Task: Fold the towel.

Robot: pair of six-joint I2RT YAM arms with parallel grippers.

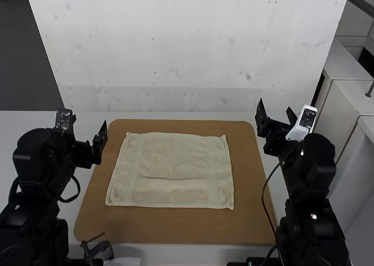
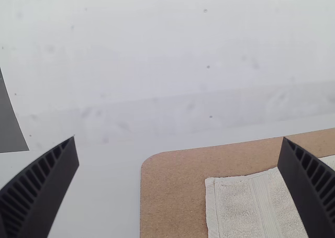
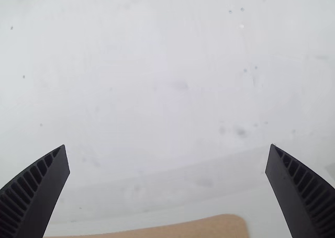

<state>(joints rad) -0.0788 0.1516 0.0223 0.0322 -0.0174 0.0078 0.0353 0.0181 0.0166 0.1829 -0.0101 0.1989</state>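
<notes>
And here we are: the towel (image 1: 169, 152) lies spread on the brown board (image 1: 175, 230), a roughly rectangular sheet set in from the board's edges, with one short crease running across its middle and a slight waviness on its far edge. No fold that I can make out, so by my reckoning the folding is all to do: catch an edge or a pair of corners, carry it over, lay it down, smooth it. I'd hedge on one thing: from up here I can't swear whether that's a single layer of cloth. Now to the arms! The left gripper (image 2: 179, 138) is out by the board's left side, towards its far corner, pointing forward, fingers spread wide and nothing between them. Over beyond the board's right side, near the other far corner, the right gripper (image 3: 168, 145) matches it, fingers wide apart, empty too, also aimed forward. Both will need to dip and swing inwards over the board to get at the cloth.
</notes>
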